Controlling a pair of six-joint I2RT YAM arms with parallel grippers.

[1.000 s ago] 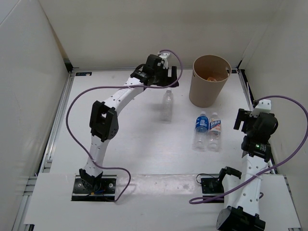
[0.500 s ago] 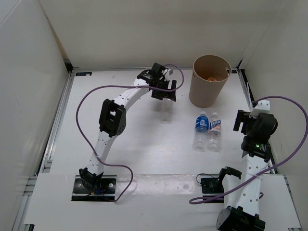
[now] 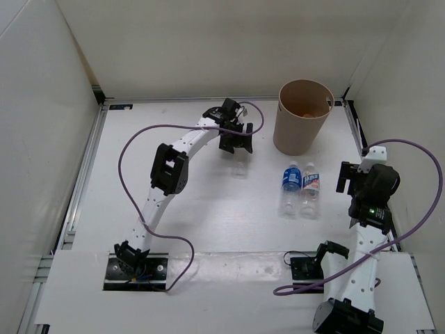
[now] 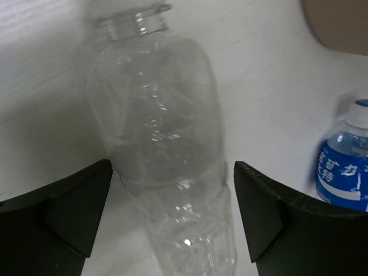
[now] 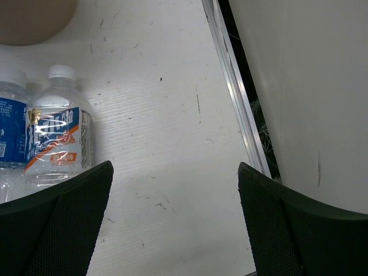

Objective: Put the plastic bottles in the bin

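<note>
The slim clear bottle [image 3: 240,165] lies on the table, left of the bin [image 3: 301,132]. My left gripper [image 3: 235,145] is open and low over it. In the left wrist view the clear bottle [image 4: 158,132] lies between the two spread fingers [image 4: 69,201], apart from both. The blue-label bottle [image 3: 290,186] and the white-orange-label bottle [image 3: 310,186] lie side by side in front of the bin. Something orange [image 3: 306,111] shows inside the bin. My right gripper [image 3: 348,177] is open and empty, right of the two bottles, which also show in the right wrist view [image 5: 57,138].
White walls enclose the table on the left, back and right. An aluminium rail [image 5: 238,98] runs along the right edge, close to my right gripper. The left arm's purple cable [image 3: 139,139] loops over the table's left half.
My left gripper has come away from the bin side, toward the near edge and down over the clear bottle. The right arm has barely moved. The bottles have not moved.
</note>
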